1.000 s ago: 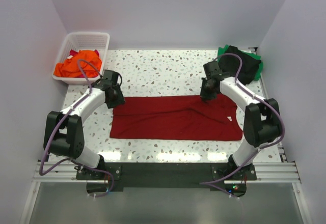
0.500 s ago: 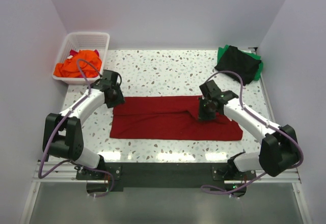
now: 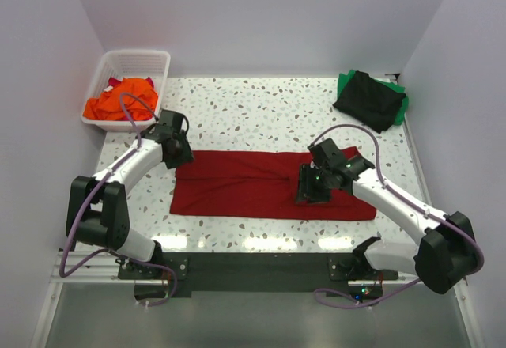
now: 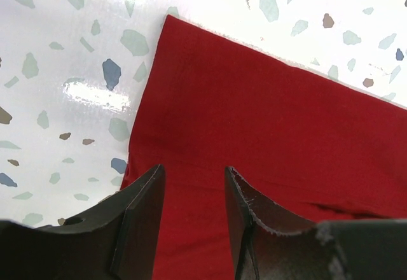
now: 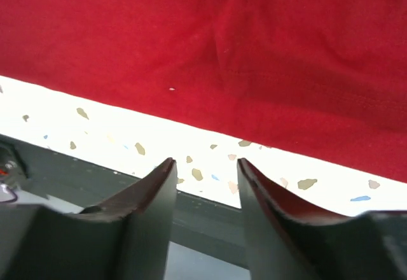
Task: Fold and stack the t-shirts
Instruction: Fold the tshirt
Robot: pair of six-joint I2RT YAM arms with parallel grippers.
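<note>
Dark red t-shirt lies flat as a long band across the table, nearer the near edge than the far one, approx. centred left-right. Left gripper sits over the band's far-left corner, jaws part-way apart w/ nothing btwn them (cloth shows under the gap in the wrist view), prob. parked there to take that corner. Right gripper hangs over the band's near edge, right of centre, jaws likewise apart, gripping nothing; looks placed for a crosswise fold. Cloth: matte, mostly smooth, one crease mid-band, stitched hem visible. Black and green t-shirts stacked at far-right corner; orange t-shirt in basket at far-left corner.
</note>
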